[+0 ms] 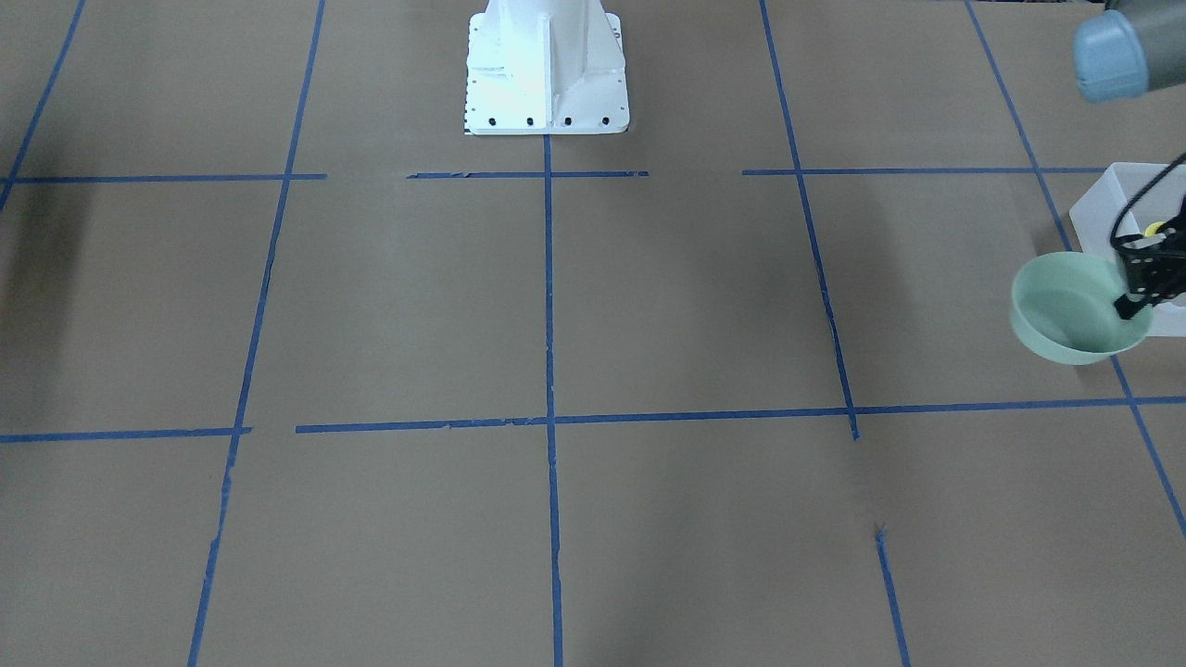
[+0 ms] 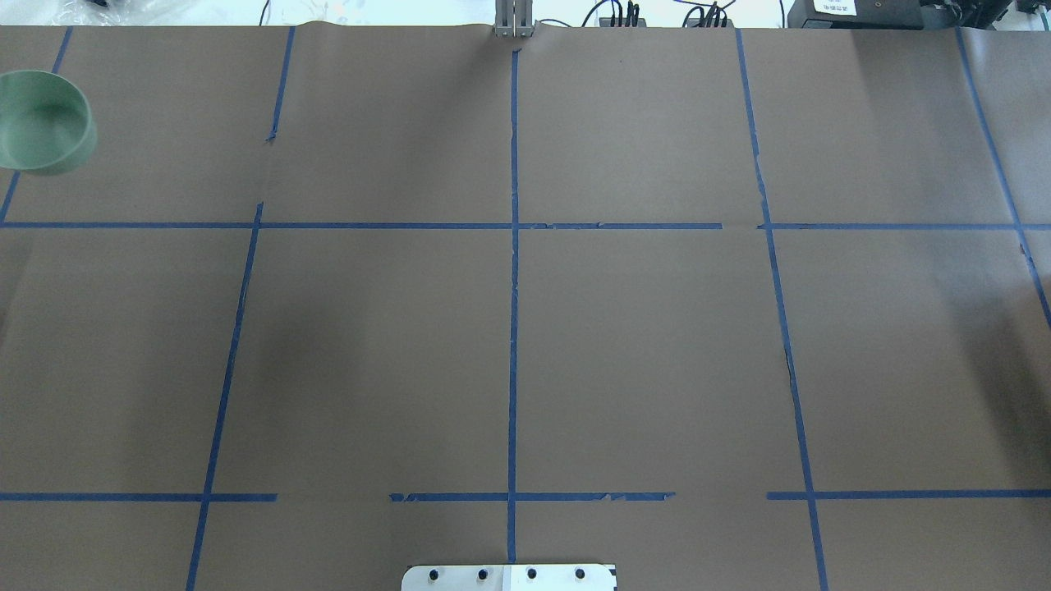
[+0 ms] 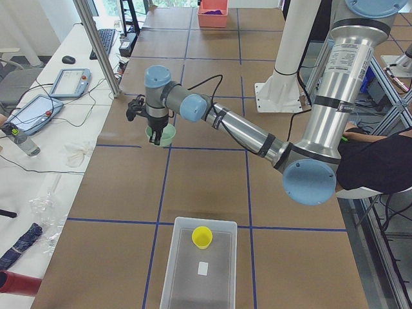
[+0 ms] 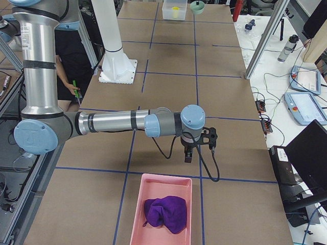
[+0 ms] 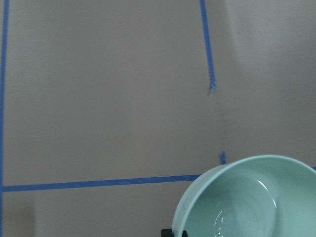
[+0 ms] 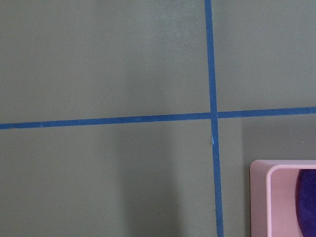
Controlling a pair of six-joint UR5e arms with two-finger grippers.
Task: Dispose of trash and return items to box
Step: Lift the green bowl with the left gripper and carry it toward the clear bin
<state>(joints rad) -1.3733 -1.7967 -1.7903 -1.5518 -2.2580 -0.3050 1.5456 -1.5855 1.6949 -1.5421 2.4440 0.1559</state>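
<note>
My left gripper [image 1: 1129, 306] is shut on the rim of a pale green bowl [image 1: 1066, 315], one finger inside it. The bowl seems held well above the table; it also shows in the overhead view [image 2: 43, 121] and the left wrist view [image 5: 252, 200]. The frosted white box [image 3: 193, 280] lies apart from it, with the yellow cup [image 3: 202, 237] upright inside. My right gripper [image 4: 188, 157] hangs over the brown table beside a pink tray; it is open.
The pink tray [image 4: 153, 184] holds a purple cloth [image 4: 164, 213] and shows at the right wrist view's corner [image 6: 276, 170]. The robot's white base [image 1: 547, 69] stands at the table's middle edge. Blue tape lines cross the brown table.
</note>
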